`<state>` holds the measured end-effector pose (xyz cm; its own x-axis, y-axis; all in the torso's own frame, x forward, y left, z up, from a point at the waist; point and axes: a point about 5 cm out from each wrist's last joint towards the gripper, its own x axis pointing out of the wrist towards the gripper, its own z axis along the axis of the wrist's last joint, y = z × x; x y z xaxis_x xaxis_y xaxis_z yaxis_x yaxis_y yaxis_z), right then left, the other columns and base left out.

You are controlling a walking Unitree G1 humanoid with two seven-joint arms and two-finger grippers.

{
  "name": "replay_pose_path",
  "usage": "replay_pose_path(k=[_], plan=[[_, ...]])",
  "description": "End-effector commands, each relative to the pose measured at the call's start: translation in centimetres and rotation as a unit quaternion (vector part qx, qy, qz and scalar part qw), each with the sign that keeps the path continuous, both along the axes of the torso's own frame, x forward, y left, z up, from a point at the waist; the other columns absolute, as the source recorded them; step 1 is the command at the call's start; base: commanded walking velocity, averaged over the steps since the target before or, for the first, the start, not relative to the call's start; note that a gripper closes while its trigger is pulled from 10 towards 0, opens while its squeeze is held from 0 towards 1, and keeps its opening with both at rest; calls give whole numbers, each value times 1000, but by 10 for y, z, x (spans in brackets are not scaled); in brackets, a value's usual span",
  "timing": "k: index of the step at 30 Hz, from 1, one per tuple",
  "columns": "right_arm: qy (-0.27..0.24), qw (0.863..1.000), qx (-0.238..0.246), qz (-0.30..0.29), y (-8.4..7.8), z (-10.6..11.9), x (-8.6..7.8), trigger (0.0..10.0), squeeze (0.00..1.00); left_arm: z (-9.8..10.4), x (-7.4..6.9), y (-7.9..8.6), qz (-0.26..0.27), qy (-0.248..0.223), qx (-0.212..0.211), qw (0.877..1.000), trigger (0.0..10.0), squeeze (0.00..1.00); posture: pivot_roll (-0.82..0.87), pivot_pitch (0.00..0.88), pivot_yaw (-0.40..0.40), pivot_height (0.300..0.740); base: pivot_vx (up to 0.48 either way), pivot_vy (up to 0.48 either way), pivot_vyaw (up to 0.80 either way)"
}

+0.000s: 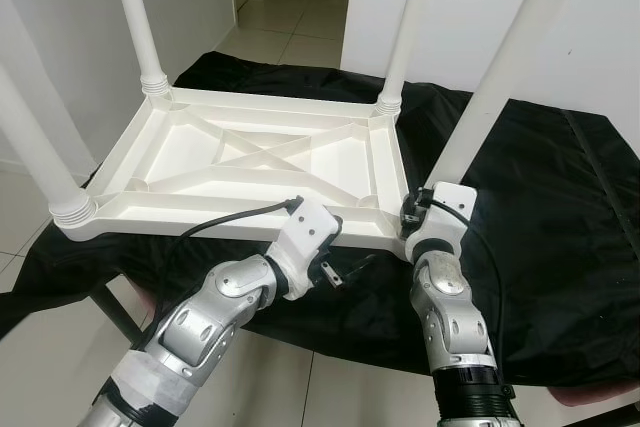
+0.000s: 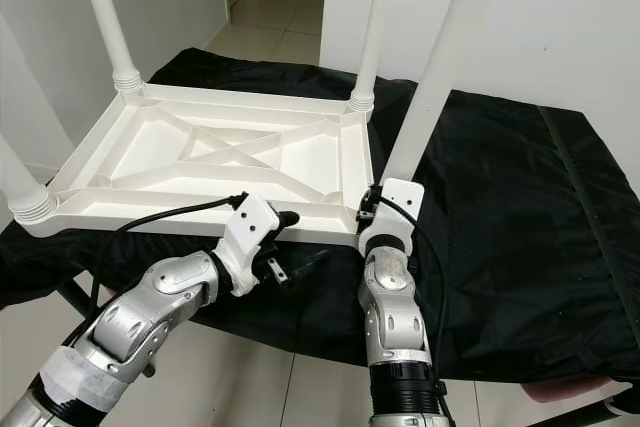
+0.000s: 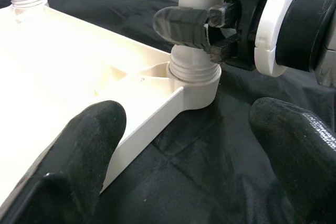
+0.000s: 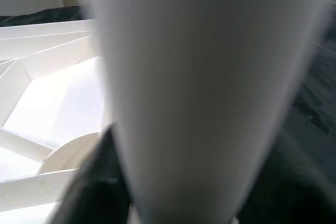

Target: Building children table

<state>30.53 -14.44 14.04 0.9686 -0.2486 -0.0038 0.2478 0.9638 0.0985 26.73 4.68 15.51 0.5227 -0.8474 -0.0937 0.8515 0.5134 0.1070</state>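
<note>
Centre frame: right gripper [image 3: 210, 27] is clamped around the white plastic cylindrical table leg [image 1: 478, 97] at the inverted white ribbed tabletop [image 1: 250, 162]. Left gripper [image 1: 335, 272], lower centre, spread wide, holds nothing.

no legible txt, no labels, no nos.

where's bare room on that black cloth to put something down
Free: the wide stretch of black cloth to the right of the upturned white tabletop. Crowded: the near right corner, where the right gripper holds the leg and the left gripper hovers beside it.
</note>
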Motion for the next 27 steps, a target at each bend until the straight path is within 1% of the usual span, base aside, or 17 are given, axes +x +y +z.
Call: replay_pose_path(k=[1,5,7,8,9,10,11,12,15,17,18,20,22,23,25,26,27], plan=[[0,1000,5,-14,-9,-3,-5,10000,1000,-2,-5,-3,-55,8,8,998,10000,0,-43,0,-53,740,0,0,0],[-8,999,5,53,-19,-3,1,10000,1000,-2,-5,-3,-52,8,8,999,10000,0,-39,0,-60,740,0,0,0],[-8,999,5,53,-19,-3,1,10000,1000,-2,-5,-3,-52,8,8,999,10000,0,-39,0,-60,740,0,0,0],[-11,997,2,70,-24,-3,3,10000,349,-2,-5,-3,-52,8,8,999,10000,0,-39,0,-60,740,0,0,0],[-11,997,2,70,-24,-3,3,10000,349,-2,-5,-3,-52,8,8,999,10000,0,-39,0,-60,740,0,0,0],[-11,995,6,100,-30,-3,5,10000,0,-2,-5,-3,-51,8,8,999,10000,0,-38,0,-62,740,0,0,0],[-11,995,6,100,-30,-3,5,10000,0,-2,-5,-3,-51,8,8,999,10000,0,-38,0,-62,740,0,0,0],[-13,988,-7,151,-37,-2,7,10000,0,-2,-5,-3,-51,8,8,999,10000,0,-38,1,-61,740,0,0,0],[2,956,-65,288,-47,-1,12,10000,0,-2,-4,-2,-52,8,9,999,10000,0,-41,1,-58,740,0,0,0],[2,956,-65,288,-47,-1,12,10000,0,-2,-4,-2,-52,8,9,999,10000,0,-41,1,-58,740,0,0,0],[12,941,-74,331,-49,-2,14,10000,0,-2,-4,-3,-52,7,9,999,10000,0,-36,0,-59,740,0,0,0],[13,936,-82,343,-50,-2,16,10000,0,-1,-4,-3,-52,7,9,999,10000,0,-36,0,-59,740,0,0,0],[15,919,-98,382,-48,0,20,10000,0,-1,-4,-3,-52,6,9,999,10000,0,-32,0,-59,740,0,0,0],[15,919,-98,382,-48,0,20,10000,0,-1,-4,-3,-52,6,9,999,10000,0,-32,0,-59,740,0,0,0],[15,905,-111,411,-46,3,24,10000,0,-1,-3,-3,-51,5,9,999,10000,0,-30,0,-59,740,0,0,0],[15,905,-111,411,-46,3,24,10000,0,-1,-3,-3,-51,5,9,999,10000,0,-30,0,-59,740,0,0,0],[15,898,-122,423,-45,6,28,10000,0,0,-3,-3,-50,4,9,999,10000,0,-28,0,-60,740,0,0,0]])
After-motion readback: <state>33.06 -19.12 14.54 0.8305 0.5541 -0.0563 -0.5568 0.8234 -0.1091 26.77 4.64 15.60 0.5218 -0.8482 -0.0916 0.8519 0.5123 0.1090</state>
